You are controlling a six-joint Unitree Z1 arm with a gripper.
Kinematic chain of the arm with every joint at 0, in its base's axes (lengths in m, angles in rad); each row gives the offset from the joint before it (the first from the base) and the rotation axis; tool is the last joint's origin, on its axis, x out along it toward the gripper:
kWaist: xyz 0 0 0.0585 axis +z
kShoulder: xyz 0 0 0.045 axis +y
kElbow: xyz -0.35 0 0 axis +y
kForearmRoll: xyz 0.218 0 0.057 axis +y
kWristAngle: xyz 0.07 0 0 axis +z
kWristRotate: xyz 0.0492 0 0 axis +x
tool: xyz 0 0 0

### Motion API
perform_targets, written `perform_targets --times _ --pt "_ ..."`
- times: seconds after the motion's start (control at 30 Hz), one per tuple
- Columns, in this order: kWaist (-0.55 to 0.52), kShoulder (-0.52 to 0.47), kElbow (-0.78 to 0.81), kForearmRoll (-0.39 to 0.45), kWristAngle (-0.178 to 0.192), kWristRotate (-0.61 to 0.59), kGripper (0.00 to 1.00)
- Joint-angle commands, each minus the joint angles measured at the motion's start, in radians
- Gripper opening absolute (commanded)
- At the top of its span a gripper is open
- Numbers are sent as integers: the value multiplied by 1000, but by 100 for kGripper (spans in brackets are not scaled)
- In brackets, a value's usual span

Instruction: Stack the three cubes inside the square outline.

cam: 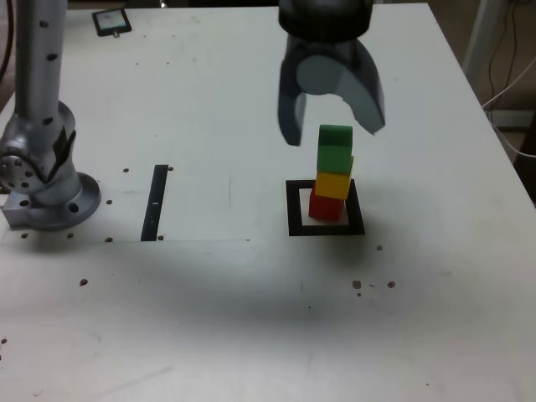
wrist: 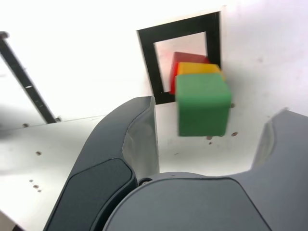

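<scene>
Inside the square outline [cam: 293, 209] [wrist: 147, 53] stands a stack of three cubes: the red cube [cam: 322, 207] [wrist: 185, 58] at the bottom, the yellow cube [cam: 333, 183] [wrist: 197, 69] on it, the green cube [cam: 335, 148] [wrist: 202, 108] on top. The stack leans slightly toward the exterior view's right. My gripper [cam: 331, 130] [wrist: 209, 125] hovers open around the green cube's upper part. Its fingers [cam: 289, 113] stand on either side of that cube with gaps showing, touching nothing.
A narrow black strip [cam: 155, 201] [wrist: 26, 82] lies on the white table [cam: 251, 318] toward the exterior view's left. The arm's grey base [cam: 38, 176] stands at the far left. A small dark device [cam: 111, 21] rests at the table's far edge.
</scene>
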Motion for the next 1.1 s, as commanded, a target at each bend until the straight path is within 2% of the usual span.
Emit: perform_targets --times 0.0,0.23,0.4,0.57,0.67,0.8,0.9,1.07 --pt "0 -37 -10 27 3 -2 99" --pt "27 -146 37 84 15 0 99" --pt "82 -261 186 91 22 19 99" --pt "151 -394 461 -13 18 35 99" --pt "192 -456 620 -101 -13 50 99" --pt "212 -489 747 -162 -51 58 99" --pt "186 -493 812 -196 -48 55 100" --pt "102 -487 908 -263 -19 55 100"
